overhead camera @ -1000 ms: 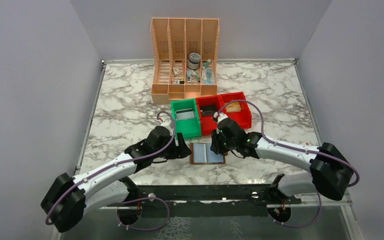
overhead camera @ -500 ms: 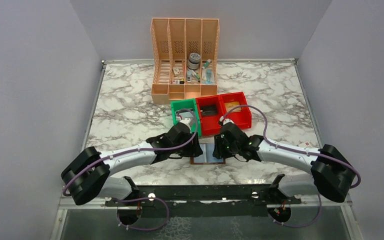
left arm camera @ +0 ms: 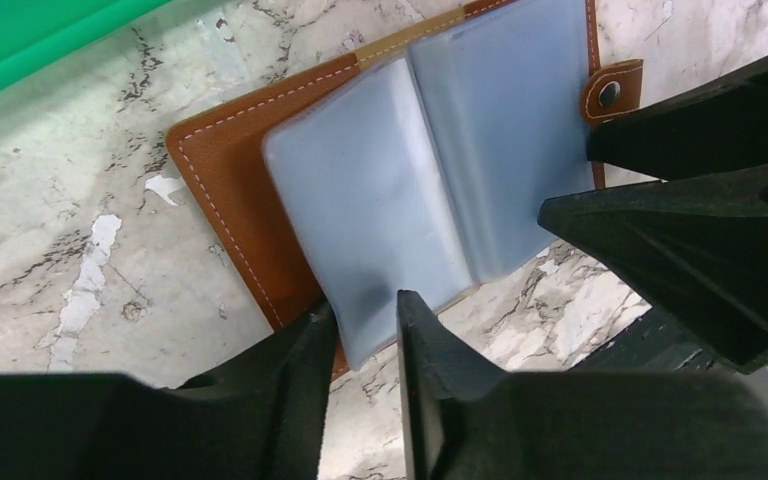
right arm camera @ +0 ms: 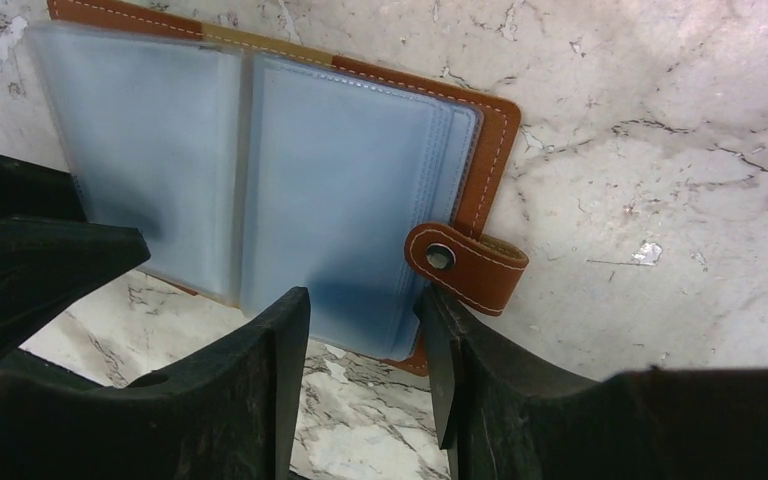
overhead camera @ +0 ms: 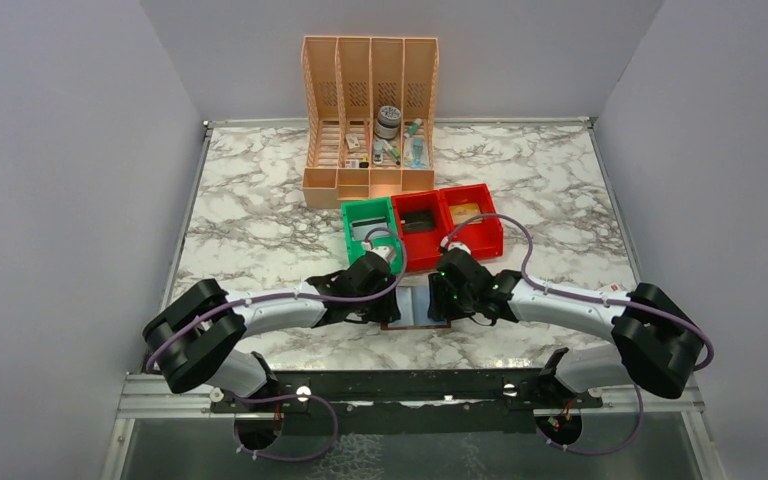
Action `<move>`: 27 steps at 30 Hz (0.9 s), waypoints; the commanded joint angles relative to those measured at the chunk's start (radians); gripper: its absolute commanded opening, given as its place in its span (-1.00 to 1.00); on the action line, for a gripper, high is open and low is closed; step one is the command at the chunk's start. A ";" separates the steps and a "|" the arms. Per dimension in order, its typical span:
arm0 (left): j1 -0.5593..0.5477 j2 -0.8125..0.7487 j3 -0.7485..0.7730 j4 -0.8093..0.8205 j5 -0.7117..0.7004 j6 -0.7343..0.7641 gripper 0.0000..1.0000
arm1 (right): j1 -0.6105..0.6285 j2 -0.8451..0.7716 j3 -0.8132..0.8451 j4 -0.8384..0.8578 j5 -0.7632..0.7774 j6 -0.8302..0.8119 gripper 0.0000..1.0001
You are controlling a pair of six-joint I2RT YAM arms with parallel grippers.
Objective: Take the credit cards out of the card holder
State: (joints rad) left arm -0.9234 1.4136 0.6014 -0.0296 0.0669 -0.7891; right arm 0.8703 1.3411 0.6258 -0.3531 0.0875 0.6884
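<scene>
Left pincer (left arm camera: 363, 305) has swung in opposite right pincer (right arm camera: 360, 300), both narrowly apart astride the frosted sleeves (left arm camera: 380, 200) of the open card holder (left arm camera: 230, 190) between them, likely to steady it, its credit cards unseen.

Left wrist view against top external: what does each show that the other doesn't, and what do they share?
Only left wrist: the snap tab, white stitching, and the left hand parted around a frosted sleeve's edge. Only top external: the peach organiser, red bins and both whole arms. Shared: the open card holder on the marble table, the green bin, the right hand.
</scene>
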 commanded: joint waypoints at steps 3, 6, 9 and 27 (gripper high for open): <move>-0.020 0.030 0.034 0.035 0.019 0.017 -0.58 | -0.003 0.057 -0.040 0.042 -0.011 0.036 -0.06; -0.028 0.051 0.037 0.042 0.024 0.019 -0.73 | -0.001 0.086 -0.052 0.100 -0.052 0.057 -0.05; -0.042 0.072 0.044 0.041 0.027 0.021 -0.84 | -0.001 0.110 -0.052 0.152 -0.089 0.062 -0.15; -0.068 0.102 0.069 0.032 0.008 0.029 -1.00 | -0.002 0.019 -0.090 0.282 -0.244 0.019 -0.80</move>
State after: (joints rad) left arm -0.9760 1.4925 0.6476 -0.0174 0.0704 -0.7715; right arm 0.8494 1.3769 0.5381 -0.0673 -0.0895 0.7025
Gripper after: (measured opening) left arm 0.014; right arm 0.101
